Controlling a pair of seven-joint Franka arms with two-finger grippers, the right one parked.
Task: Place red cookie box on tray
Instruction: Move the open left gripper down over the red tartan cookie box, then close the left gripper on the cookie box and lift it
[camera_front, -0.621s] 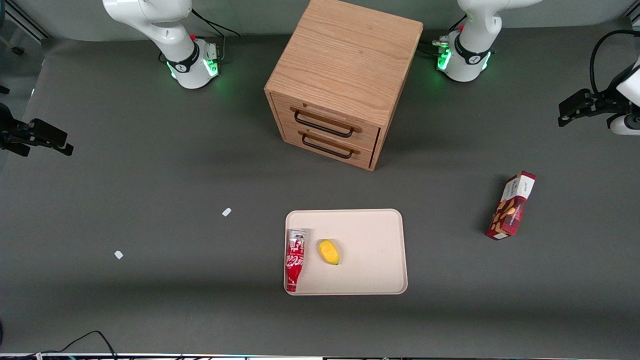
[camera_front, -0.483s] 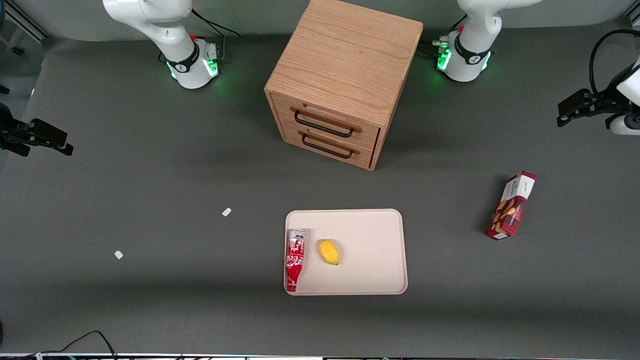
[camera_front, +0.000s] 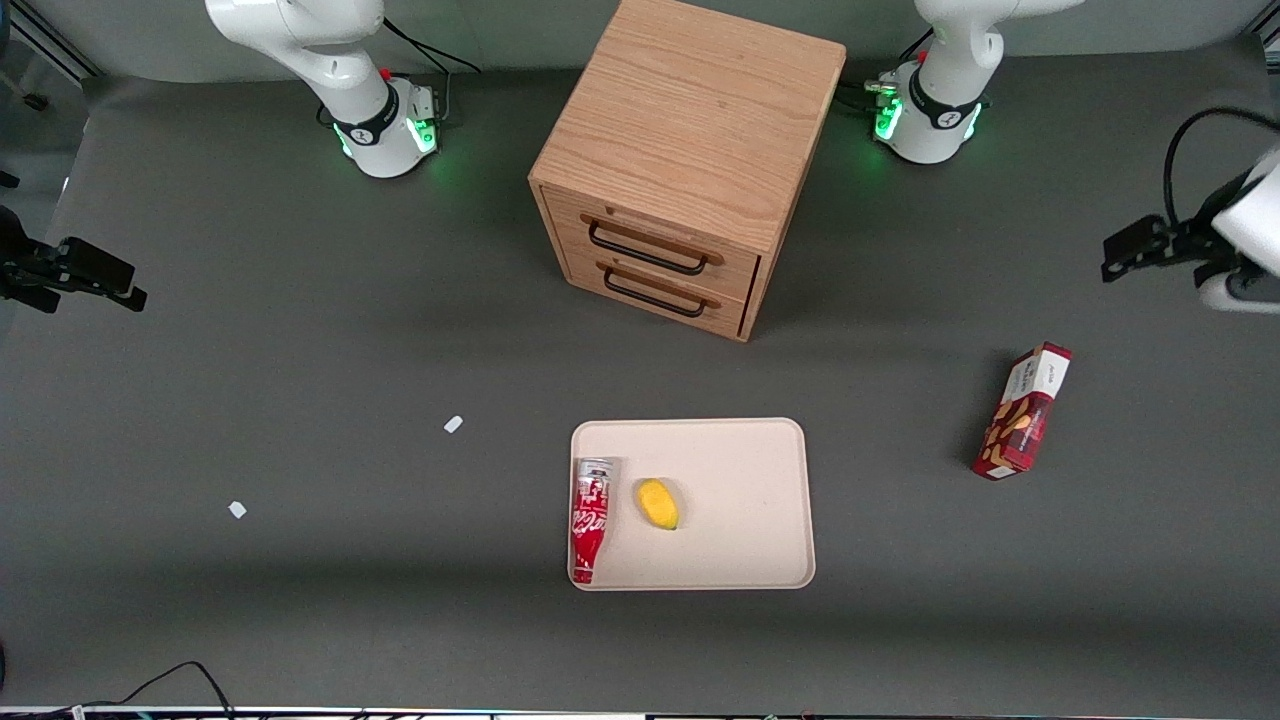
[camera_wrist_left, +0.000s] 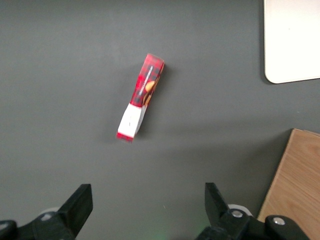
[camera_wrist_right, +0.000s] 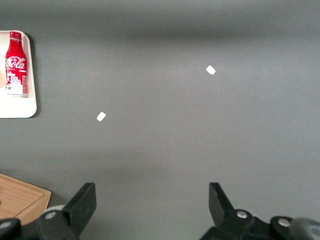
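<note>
Gripper (camera_wrist_left: 145, 210) high above table, fingers wide, empty, ready for red cookie box (camera_wrist_left: 141, 97); tray (camera_front: 760, 500) well apart.

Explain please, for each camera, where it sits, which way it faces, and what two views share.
Front view: high, facing the arms' bases; shows tray, red cookie box, cabinet; the gripper hangs open above the table, farther from the camera than the box.
Left wrist view: looks down past its fingers at the box.
Right wrist view: looks down at the soda bottle.
All show the tray.

Grey table (camera_front: 300, 350): tray (camera_front: 770, 460), red cookie box (camera_front: 1022, 411), cabinet (camera_front: 680, 160).
</note>
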